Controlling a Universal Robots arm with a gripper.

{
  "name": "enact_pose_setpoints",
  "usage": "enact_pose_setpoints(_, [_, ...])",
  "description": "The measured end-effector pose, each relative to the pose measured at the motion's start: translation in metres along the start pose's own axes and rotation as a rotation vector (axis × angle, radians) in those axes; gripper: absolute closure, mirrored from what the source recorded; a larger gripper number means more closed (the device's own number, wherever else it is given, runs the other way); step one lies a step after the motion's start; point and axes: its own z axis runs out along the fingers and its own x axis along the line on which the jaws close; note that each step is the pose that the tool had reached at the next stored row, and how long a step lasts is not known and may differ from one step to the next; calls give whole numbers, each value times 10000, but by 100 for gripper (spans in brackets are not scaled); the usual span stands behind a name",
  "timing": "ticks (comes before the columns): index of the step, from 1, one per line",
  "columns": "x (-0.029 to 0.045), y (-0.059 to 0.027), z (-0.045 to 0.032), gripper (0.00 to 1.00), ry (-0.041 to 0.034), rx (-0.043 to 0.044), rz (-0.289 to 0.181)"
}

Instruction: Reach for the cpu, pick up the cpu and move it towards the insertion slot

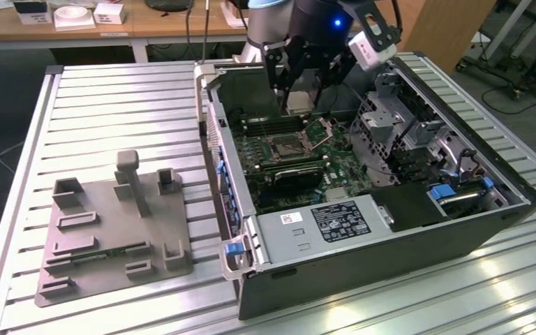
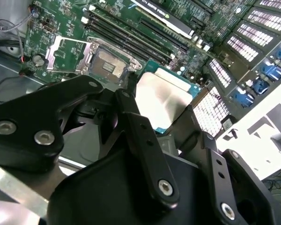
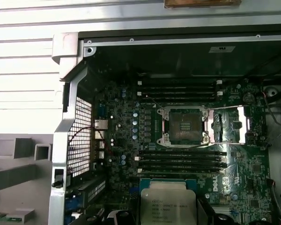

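Black metal jaws clamp the flat, square, silver-topped cpu (image 3: 167, 206) above the steel-framed insertion slot (image 3: 184, 126).

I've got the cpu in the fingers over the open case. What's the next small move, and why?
Probably a short carry across the board toward the insertion slot, keeping height. In both wrist views the cpu sits gripped between the fingers, still offset from the slot, with the memory slots lying between them. The slot's hinged plate is swung open, so the socket looks ready.
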Motion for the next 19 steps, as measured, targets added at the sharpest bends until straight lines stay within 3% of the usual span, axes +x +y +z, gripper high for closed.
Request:
enact_pose_setpoints(9, [-55, 96, 13, 46, 0, -1, 0])
enact_pose_setpoints(19, [-177, 138, 20, 46, 0, -1, 0])
